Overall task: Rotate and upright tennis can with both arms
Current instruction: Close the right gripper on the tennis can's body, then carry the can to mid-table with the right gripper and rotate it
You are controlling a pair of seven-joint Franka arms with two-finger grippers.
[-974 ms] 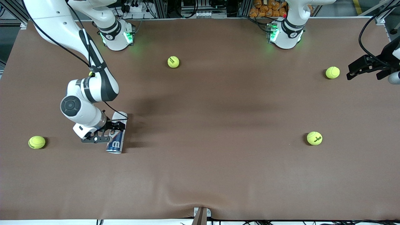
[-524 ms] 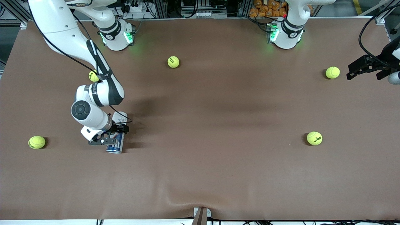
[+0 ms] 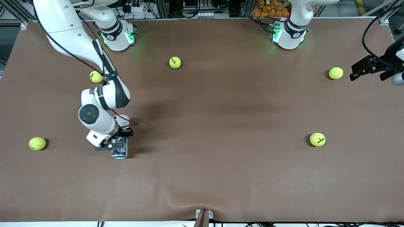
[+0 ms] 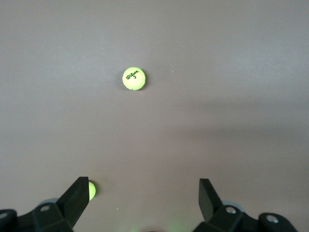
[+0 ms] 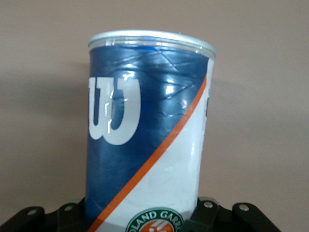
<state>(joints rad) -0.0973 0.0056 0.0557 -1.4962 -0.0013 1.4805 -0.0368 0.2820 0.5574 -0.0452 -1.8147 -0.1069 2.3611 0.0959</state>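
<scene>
This looks like a robot lab: two white arms (image 3: 94, 104) are fixed to a big brown table (image 3: 221, 176), with metal frames (image 3: 164, 8) and cables (image 3: 367, 34) around it.

The right end effector (image 3: 119, 142) sits low in the frame's lower left, fingers partly shut. The left end effector (image 3: 363, 68) waits at the upper right edge, fingers wide apart.

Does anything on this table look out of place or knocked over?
Yes: the tennis can lies on its side instead of standing, with the right claw shut around it. Loose tennis balls sit scattered over the table.
</scene>
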